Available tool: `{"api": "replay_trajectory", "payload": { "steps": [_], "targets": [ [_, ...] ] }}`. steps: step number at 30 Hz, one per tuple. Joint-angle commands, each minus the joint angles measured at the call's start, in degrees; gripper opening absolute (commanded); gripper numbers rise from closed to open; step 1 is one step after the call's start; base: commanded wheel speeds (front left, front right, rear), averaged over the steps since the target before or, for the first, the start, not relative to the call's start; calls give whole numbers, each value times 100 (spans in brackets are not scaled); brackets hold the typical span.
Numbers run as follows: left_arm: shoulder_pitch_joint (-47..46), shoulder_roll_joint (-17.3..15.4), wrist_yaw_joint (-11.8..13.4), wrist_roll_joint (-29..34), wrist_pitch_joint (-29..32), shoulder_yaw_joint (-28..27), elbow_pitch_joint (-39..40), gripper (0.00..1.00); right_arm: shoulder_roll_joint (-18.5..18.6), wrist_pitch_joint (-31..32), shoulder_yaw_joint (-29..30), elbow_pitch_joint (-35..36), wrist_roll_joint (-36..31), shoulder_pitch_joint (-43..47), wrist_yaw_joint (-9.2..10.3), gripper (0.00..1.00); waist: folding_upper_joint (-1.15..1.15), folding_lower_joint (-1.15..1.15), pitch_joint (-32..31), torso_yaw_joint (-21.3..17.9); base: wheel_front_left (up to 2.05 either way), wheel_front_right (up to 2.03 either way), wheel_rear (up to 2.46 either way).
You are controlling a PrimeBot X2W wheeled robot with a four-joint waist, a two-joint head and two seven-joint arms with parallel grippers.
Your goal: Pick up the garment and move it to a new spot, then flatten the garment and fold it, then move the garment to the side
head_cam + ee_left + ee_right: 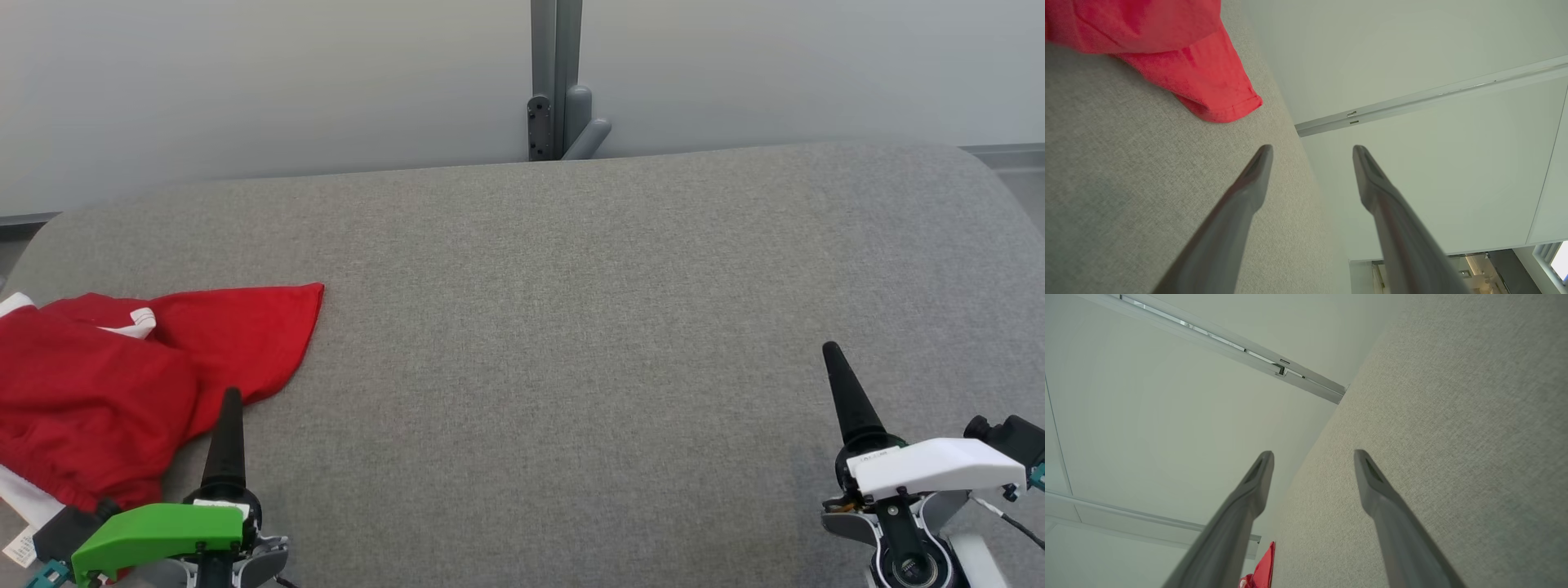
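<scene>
One crumpled red garment (pixel 122 384) at the cushion's (pixel 571 327) left edge, left gripper (pixel 1312 150) spread, empty, beside it, right gripper (pixel 1314 454) spread, empty, near the front right corner

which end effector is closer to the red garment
Left. The left end effector is just beside the red garment, at its right edge; the right end effector is far off across the grey surface.

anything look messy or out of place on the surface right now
Only the red garment: it lies crumpled and bunched at the left end of the grey fabric surface, its white label turned out. Nothing looks spilled or damaged.
</scene>
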State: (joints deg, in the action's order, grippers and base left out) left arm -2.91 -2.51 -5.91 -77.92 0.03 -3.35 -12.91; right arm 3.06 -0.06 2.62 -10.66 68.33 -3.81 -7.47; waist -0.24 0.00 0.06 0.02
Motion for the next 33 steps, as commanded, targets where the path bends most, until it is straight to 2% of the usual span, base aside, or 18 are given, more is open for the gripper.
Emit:
{"api": "replay_trajectory", "payload": {
  "steps": [1,12,33],
  "targets": [
    [-29,-69,69,397,-73,23,123,100,77,-75,-77,168,-436,-68,-2,100,5,0,-2,4,0,0,0],
    [49,-196,201,2028,-309,195,130,100,149,-311,-228,132,-2019,9,-2,100,7,0,-31,8,0,0,0],
    [175,-354,156,4008,-680,312,-89,100,181,-683,-379,-188,-3802,31,-3,100,11,0,-64,1,0,0,0]
  ]
}}
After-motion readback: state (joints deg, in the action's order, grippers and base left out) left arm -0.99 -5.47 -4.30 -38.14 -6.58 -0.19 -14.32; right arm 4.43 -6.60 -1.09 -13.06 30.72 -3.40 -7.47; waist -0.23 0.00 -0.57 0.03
